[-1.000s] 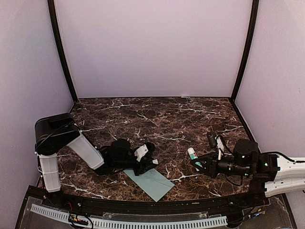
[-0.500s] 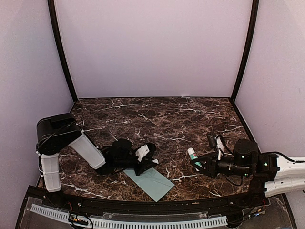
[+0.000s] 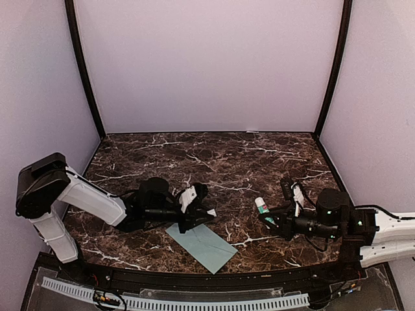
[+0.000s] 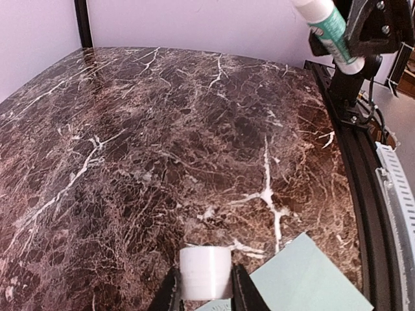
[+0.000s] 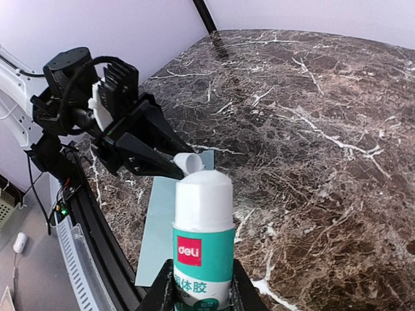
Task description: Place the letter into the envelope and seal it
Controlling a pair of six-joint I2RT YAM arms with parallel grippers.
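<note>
The pale teal envelope (image 3: pixel 206 247) lies flat near the table's front edge, closed; no letter shows in any view. My left gripper (image 3: pixel 205 214) is shut on a small white cap (image 3: pixel 211 212), held just above the envelope's far left corner. The left wrist view shows the cap (image 4: pixel 205 273) between the fingertips and the envelope (image 4: pixel 311 278) to the right. My right gripper (image 3: pixel 272 218) is shut on a green-and-white glue stick (image 3: pixel 261 207), held above the table to the right of the envelope. The right wrist view shows the glue stick (image 5: pixel 204 240), with the cap (image 5: pixel 188 162) and envelope (image 5: pixel 161 227) beyond it.
The dark marble table (image 3: pixel 220 162) is bounded by lilac walls at the back and both sides, and by a black rail (image 3: pixel 194 278) along the front edge. In the left wrist view the right gripper (image 4: pixel 363 29) with the glue stick (image 4: pixel 331 29) hangs at the top right.
The left arm has risen and stretched out flat, and its gripper with the cap has shifted a little towards the back. The right gripper with the glue stick has stayed in place.
</note>
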